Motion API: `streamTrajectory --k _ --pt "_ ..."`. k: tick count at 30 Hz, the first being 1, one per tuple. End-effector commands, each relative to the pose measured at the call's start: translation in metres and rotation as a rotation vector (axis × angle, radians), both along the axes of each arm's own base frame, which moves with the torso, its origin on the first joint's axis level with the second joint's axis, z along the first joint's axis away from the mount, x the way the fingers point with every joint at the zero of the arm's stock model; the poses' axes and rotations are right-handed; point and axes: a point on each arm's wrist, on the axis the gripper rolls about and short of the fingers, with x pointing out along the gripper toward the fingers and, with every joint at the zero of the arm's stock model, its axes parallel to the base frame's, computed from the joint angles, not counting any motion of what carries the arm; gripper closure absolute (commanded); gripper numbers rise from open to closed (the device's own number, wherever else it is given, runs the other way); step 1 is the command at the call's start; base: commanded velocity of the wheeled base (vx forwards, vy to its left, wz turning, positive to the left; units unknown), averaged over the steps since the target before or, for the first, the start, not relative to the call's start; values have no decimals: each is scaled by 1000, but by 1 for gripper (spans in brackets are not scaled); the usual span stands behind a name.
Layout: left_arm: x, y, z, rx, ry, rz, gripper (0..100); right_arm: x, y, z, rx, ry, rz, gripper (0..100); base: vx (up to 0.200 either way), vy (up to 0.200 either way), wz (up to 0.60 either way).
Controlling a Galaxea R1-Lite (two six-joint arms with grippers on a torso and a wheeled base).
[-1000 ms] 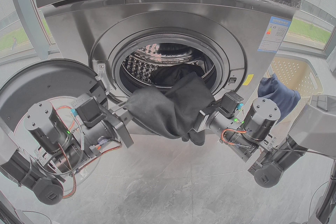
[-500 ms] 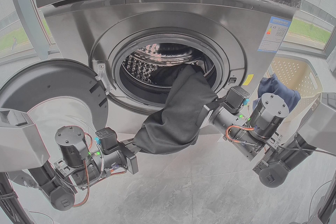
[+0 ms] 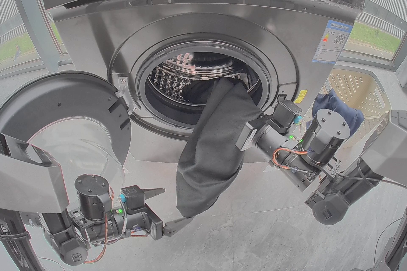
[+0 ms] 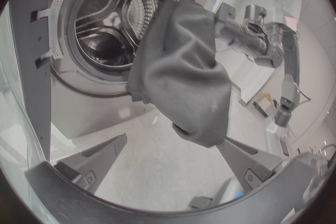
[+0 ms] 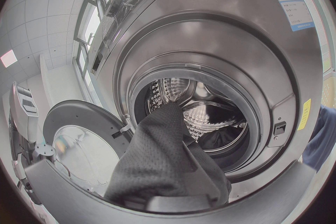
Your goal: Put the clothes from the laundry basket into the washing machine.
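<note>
Hanging from the mouth of the washing machine (image 3: 203, 30), the dark garment (image 3: 212, 149) had its upper end over the lip of the drum (image 3: 178, 77), while most of it trailed outside, down the front panel towards the floor (image 3: 263, 233). The right gripper (image 3: 242, 134) was at the right of the opening, its jaws closed on a bunched fold of that cloth; in the right wrist view the fabric was heaped over the fingers and pointed into the drum. The left gripper (image 3: 177, 205) was low and near, below the open door (image 3: 63, 115), with its jaws spread wide and nothing between them. The garment's lowest tip hung just beside one finger (image 4: 245, 161), and whether it touched could not be told. Farther inside the drum lay another dark piece (image 5: 218, 139), so at least one item seemed to be loaded already. To the right of the machine stood the laundry basket (image 3: 364, 85), with a blue garment (image 3: 339, 113) draped at its rim. By my reading the job was partly done: one piece in, one on the threshold, one waiting. What was left was to push the dangling bulk fully past the lip, likely with the free left gripper lifting the low end, and then fetch the blue garment from the basket.
</note>
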Motion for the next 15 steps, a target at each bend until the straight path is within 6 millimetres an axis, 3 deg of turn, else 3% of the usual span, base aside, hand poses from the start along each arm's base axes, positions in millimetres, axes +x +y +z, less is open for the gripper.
streamTrajectory --k 1,6,10,15 --pt "-11 5 -14 56 55 -54 0 1 2 -1 2 1 3 100 0 0 0" --pt "-11 3 -8 44 30 -74 0 0 6 -6 -7 11 12 100 0 0 0" --pt "-5 -2 11 -18 -56 -85 0 -2 8 -6 -9 14 21 100 0 0 0" --pt "23 -21 31 -106 -168 -77 0 -5 13 -10 -16 28 8 100 0 0 0"
